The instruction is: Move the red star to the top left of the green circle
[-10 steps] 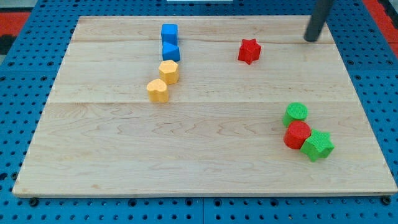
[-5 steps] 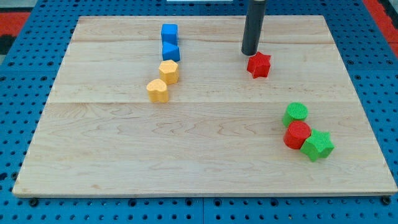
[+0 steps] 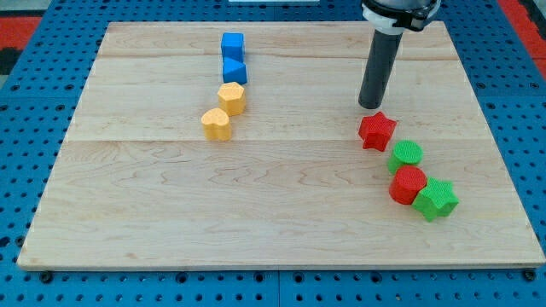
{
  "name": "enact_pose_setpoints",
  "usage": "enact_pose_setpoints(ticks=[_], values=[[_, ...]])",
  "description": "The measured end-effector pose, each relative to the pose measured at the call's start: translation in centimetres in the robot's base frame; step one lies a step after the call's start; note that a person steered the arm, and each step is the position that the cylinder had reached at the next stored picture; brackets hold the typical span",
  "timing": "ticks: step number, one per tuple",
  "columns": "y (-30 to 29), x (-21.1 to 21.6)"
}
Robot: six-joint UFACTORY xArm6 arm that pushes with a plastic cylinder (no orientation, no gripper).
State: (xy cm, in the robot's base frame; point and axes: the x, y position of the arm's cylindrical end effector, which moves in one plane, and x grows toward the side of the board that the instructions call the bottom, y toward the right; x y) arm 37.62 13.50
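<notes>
Sitting just up and to the view's left of the green circle [image 3: 407, 153], the red star [image 3: 376, 130] looks close to where the task wants it, near the circle and perhaps touching its edge. My tip [image 3: 370, 106] rests on the counter [image 3: 281, 213] just above the star, at its upper-left side. No gripper is fitted (only the bare rod), so nothing is held. Judging from this, only a very short, slow nudge remains, if any; pushing further risks driving the star into the circle and disturbing the red cylinder [image 3: 408, 183] and green star [image 3: 436, 199] below.
</notes>
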Motion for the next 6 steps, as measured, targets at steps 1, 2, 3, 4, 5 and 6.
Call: enact_pose_setpoints(ticks=[1,2,3,4,5,6], values=[[0.0,-1.1],[0.6,-3.5],[1.4,-7.9],[1.4,-9.4],[1.7,-9.4],[0.9,-9.3]])
